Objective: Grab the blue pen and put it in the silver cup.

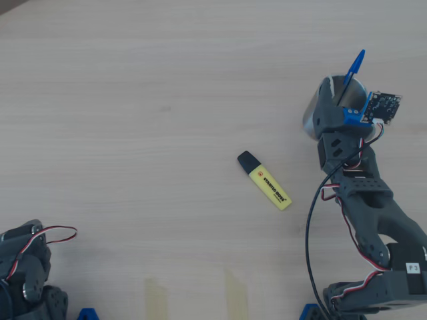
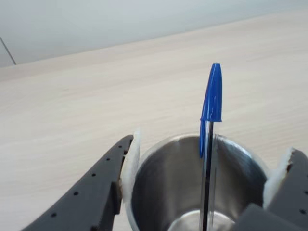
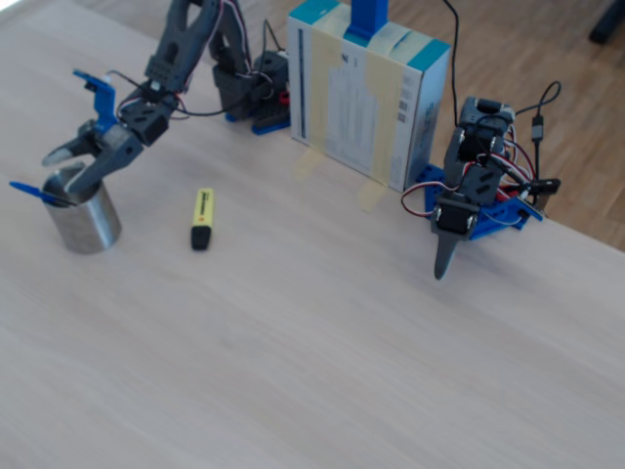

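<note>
Fingers (image 2: 204,192) wide, straddling the cup (image 2: 159,192); I see the pen (image 2: 211,144) upright inside, leaning on its far rim.

Bright, even daylight fills all three views, and shadows on the pale surface (image 1: 133,100) are soft and faint. The wrist view is sharp on the silver cup (image 2: 163,187), whose brushed interior shows mild glare; its far background blurs slightly.

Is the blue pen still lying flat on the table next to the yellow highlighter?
No, in the wrist view the blue pen stands inside the silver cup, cap end up above the rim.
</note>
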Motion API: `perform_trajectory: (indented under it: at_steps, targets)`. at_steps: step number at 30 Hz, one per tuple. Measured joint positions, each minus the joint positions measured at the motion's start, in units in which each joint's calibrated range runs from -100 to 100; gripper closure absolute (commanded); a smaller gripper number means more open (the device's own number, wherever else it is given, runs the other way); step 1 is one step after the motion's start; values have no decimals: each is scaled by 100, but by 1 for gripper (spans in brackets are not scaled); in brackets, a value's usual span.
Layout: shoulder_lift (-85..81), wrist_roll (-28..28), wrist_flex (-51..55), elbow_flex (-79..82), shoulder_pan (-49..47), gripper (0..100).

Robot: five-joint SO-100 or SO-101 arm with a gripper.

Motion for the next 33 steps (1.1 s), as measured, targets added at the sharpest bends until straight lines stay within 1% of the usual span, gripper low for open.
perform_trajectory:
  at_steps: [8,11,22,26,33]
  targets:
    - [-500,0,0,460,0,59]
    - [-750,0,0,667,-84,61]
    - [-1892,0,67,1650,-109,61]
    - [-2476,0,538,1849,-109,61]
    - [-3543,0,1665,1867,-242,61]
